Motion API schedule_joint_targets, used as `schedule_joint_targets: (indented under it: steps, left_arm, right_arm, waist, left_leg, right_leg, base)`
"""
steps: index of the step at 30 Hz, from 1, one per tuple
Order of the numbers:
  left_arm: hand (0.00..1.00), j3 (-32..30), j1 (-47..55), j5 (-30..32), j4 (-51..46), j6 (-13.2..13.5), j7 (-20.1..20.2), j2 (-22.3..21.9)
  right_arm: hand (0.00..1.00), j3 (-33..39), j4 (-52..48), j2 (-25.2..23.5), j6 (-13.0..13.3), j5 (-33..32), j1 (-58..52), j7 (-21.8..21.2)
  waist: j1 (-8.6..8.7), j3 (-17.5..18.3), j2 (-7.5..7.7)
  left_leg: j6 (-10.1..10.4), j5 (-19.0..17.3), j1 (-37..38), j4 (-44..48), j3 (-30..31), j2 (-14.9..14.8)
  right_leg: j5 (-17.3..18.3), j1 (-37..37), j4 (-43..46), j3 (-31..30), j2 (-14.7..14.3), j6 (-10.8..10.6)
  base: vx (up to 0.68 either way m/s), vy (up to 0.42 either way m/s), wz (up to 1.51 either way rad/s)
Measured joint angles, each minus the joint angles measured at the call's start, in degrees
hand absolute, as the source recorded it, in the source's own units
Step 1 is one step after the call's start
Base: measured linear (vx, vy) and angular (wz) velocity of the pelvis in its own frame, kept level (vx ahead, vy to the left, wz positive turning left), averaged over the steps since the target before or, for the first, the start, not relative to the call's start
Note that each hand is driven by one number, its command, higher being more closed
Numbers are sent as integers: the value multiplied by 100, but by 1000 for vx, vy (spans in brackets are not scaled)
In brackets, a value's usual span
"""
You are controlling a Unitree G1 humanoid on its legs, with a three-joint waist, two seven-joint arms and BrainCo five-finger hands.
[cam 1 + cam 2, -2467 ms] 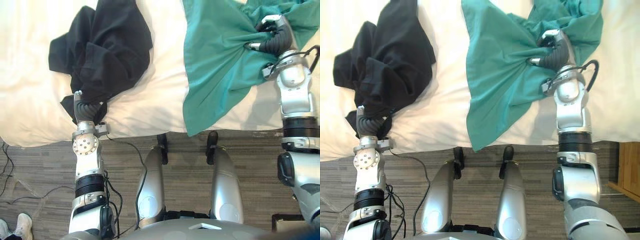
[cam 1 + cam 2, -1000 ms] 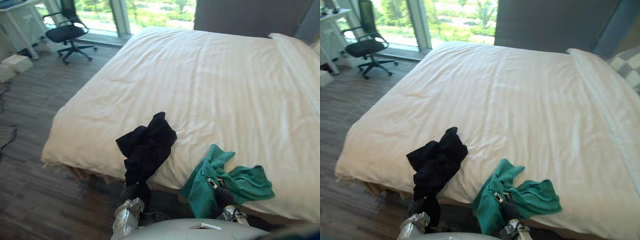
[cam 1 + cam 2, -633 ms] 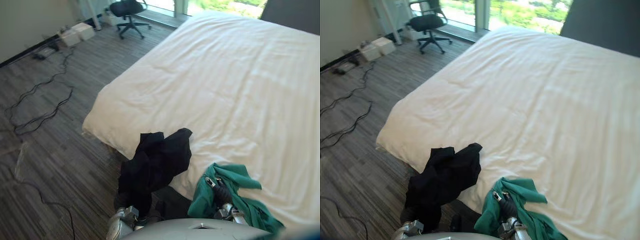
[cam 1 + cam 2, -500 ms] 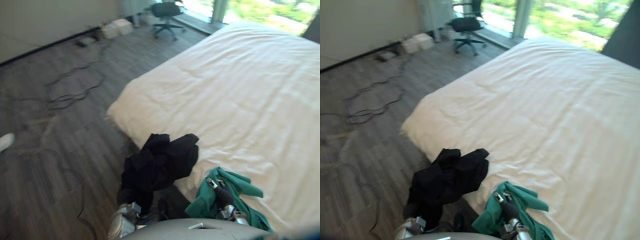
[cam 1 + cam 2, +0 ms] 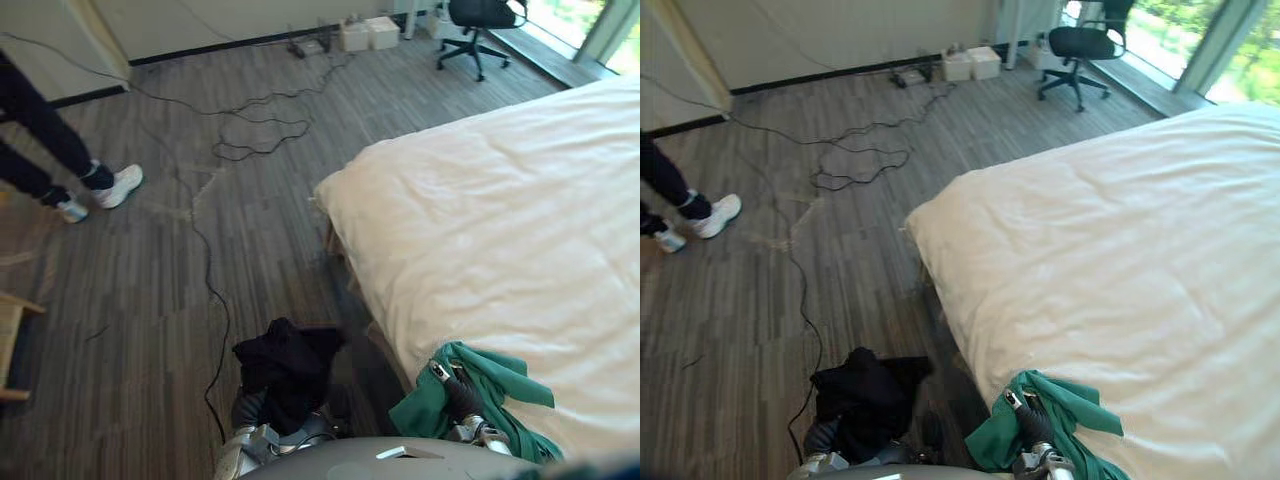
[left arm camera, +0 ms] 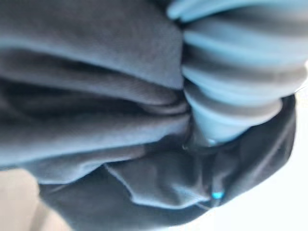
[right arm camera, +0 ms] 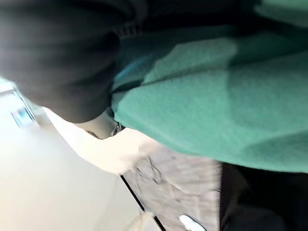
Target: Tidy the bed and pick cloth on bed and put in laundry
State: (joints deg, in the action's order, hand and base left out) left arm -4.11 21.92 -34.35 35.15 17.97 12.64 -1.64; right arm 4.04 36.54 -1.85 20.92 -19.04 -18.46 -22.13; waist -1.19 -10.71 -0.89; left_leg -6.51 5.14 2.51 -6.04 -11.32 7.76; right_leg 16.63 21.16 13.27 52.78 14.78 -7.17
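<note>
A black cloth [image 5: 287,372] hangs bunched over the floor beside the bed's corner, my left hand [image 5: 249,408] shut on it from below. In the left wrist view the black cloth [image 6: 96,120] wraps round the hand's ribbed cover [image 6: 240,72]. A green cloth [image 5: 490,385] is gathered in my right hand [image 5: 452,392], which is shut on it; part of it rests on the near edge of the white bed [image 5: 500,220]. The right wrist view shows green cloth [image 7: 216,106] next to the dark cover [image 7: 57,57].
A person's legs and white shoes [image 5: 100,188] stand at the far left. Black cables [image 5: 250,125] loop over the grey plank floor. An office chair [image 5: 1080,45] and white boxes [image 5: 972,63] stand by the window. A wooden edge [image 5: 12,345] juts in at the left.
The camera has swung left toward the floor. The black cloth has come off the bed and now hangs over the floor. The green cloth stays in my right hand at the bed's edge.
</note>
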Motion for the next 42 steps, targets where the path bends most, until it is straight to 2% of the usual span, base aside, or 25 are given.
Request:
schedule_joint_targets:
  steps: [3,5,6,7,9,10,13,14,15,16,17,18,20,21,23,28,32,34,35,37,38,39,40,41,42]
  left_arm:
    - [100,18,4,0,0,18,2,9]
    - [100,137,-37,-1,-1,25,1,72]
    - [100,249,-146,0,-4,24,5,161]
    - [100,289,-195,0,-3,23,7,202]
    - [100,406,-429,11,66,4,27,323]
    - [100,460,-502,17,159,-24,58,328]
    - [100,519,-517,148,224,-65,79,299]
    - [100,521,-497,234,223,-93,85,301]
    - [100,521,-489,263,187,-84,124,327]
    - [100,516,-513,266,219,-87,124,361]
    - [100,525,-494,323,229,-97,124,351]
    - [100,532,-442,368,229,-95,126,290]
    - [100,600,-334,381,225,-85,133,272]
    - [100,854,-250,428,225,34,327,242]
    - [100,854,-250,427,222,34,327,222]
    - [100,843,-230,413,211,67,325,232]
    - [100,837,-144,389,220,253,312,271]
    - [100,750,-77,365,223,383,312,293]
    - [100,682,-52,352,229,482,296,289]
    - [100,587,-30,337,231,620,230,324]
    - [100,515,-31,333,230,700,210,308]
    - [100,302,-46,325,207,794,202,237]
    - [100,206,-67,300,206,827,203,188]
    - [100,125,-64,218,205,875,206,164]
    - [100,119,56,186,219,876,232,-8]
  right_arm:
    - [100,-26,105,2,1,34,105,124]
    - [100,-46,105,13,34,157,103,218]
    - [100,-102,68,77,123,252,75,254]
    - [100,-144,47,82,160,251,66,260]
    - [100,-241,38,84,344,238,44,289]
    - [100,-262,40,84,419,233,-8,311]
    - [100,-293,41,70,617,160,-133,312]
    - [100,-359,38,63,665,110,-198,273]
    - [100,-376,28,38,696,92,-200,226]
    - [100,-375,39,-8,699,46,-227,215]
    - [100,-343,38,-15,702,-54,-276,204]
    - [100,-335,39,45,700,-205,-278,203]
    - [100,-342,37,26,700,-294,-270,195]
    - [100,-449,-70,9,502,-339,-181,-15]
    - [100,-448,-69,9,502,-338,-230,-15]
    - [100,-367,-79,5,503,-338,-339,-13]
    - [100,-374,-72,-38,503,-312,-655,7]
    - [100,-377,-37,-35,502,-209,-842,7]
    - [100,-380,36,-25,516,-202,-877,8]
    - [100,-378,170,35,507,-195,-820,16]
    - [100,-382,167,102,494,-153,-811,5]
    - [100,-380,111,161,482,-144,-776,-5]
    - [100,-387,56,223,478,-144,-749,-12]
    - [100,-401,-26,356,476,-147,-688,-30]
    - [100,-398,-10,631,426,-163,-608,-32]
  waist:
    - [-20,-129,-54]
    - [20,-172,-160]
    - [48,-212,-253]
    - [58,-235,-236]
    - [109,-264,-186]
    - [99,-249,-159]
    - [96,-238,-94]
    - [66,-171,3]
    - [-11,-98,151]
    - [-3,-65,255]
    - [29,-43,209]
    - [1,-18,156]
    - [5,35,137]
    - [17,261,115]
    - [19,258,105]
    - [20,276,161]
    - [37,330,246]
    - [38,402,316]
    - [28,422,306]
    - [44,407,287]
    - [39,403,296]
    - [33,362,306]
    - [4,297,261]
    - [-73,144,138]
    - [-158,-60,-153]
  left_leg:
    - [-38,-17,50,0,201,41]
    - [-109,10,45,3,545,1]
    - [-176,63,28,20,796,-35]
    - [-174,85,6,24,910,-36]
    - [-159,170,-84,37,1441,-36]
    - [-133,184,-52,36,1654,-32]
    - [-115,128,56,17,1790,1]
    - [-101,5,64,10,1705,69]
    - [-44,-104,44,11,1539,196]
    - [-55,-118,96,42,1445,238]
    - [-68,-104,156,47,1171,190]
    - [-57,-98,233,26,1150,210]
    - [-53,-95,260,24,1175,228]
    - [91,-127,413,4,897,75]
    - [91,-127,394,4,893,78]
    - [51,-242,350,7,707,106]
    - [88,-458,429,8,506,110]
    - [152,-704,501,58,155,35]
    - [224,-860,474,335,61,-12]
    - [202,-1074,296,1060,88,-88]
    - [264,-1314,-36,1752,79,-192]
    - [379,-1481,-641,2933,-42,-335]
    - [389,-1486,-976,3635,-152,-458]
    - [403,-1420,-1366,4596,-269,-692]
    - [476,-1091,-1731,5805,-199,-978]
  right_leg:
    - [-91,42,260,-18,45,219]
    - [-198,-144,810,-407,54,627]
    - [69,-383,970,-1296,-175,642]
    - [175,-480,967,-1611,-298,634]
    - [424,-928,1028,-2696,-790,647]
    - [432,-1098,1102,-3093,-933,636]
    - [458,-1321,1064,-3673,-983,558]
    - [429,-1381,807,-3829,-911,520]
    - [331,-1382,317,-3819,-744,448]
    - [157,-1366,288,-3812,-640,495]
    - [176,-1292,368,-3724,-592,481]
    - [232,-1214,409,-3752,-577,385]
    - [203,-1080,275,-3766,-585,384]
    - [79,-757,-132,-3799,-745,429]
    - [98,-774,-133,-3792,-739,397]
    - [77,-830,-154,-3845,-671,393]
    - [3,-776,-126,-3855,-610,280]
    - [-55,-757,-43,-3672,-552,195]
    - [-106,-741,50,-3601,-546,195]
    - [-85,-845,301,-3580,-579,269]
    - [56,-869,167,-3593,-685,393]
    - [67,-876,-100,-3495,-780,442]
    - [46,-882,-215,-3431,-825,439]
    - [-70,-868,-250,-3376,-910,448]
    - [164,-713,-33,-3303,-994,464]
  base:
    - [65,10,51]
    - [113,32,73]
    - [118,21,79]
    - [71,7,98]
    - [71,-41,116]
    - [87,-49,105]
    - [56,-28,77]
    - [42,-25,55]
    - [73,-29,51]
    - [130,-51,48]
    - [135,-86,28]
    - [105,-95,17]
    - [85,-76,0]
    - [53,-64,2]
    - [5,-63,1]
    - [61,-60,-9]
    - [156,-57,-29]
    - [194,-42,-26]
    - [188,-14,-21]
    - [294,-17,-4]
    - [264,-49,23]
    - [147,-60,21]
    - [-20,-79,3]
    - [-93,-67,-33]
    - [-84,-48,-35]
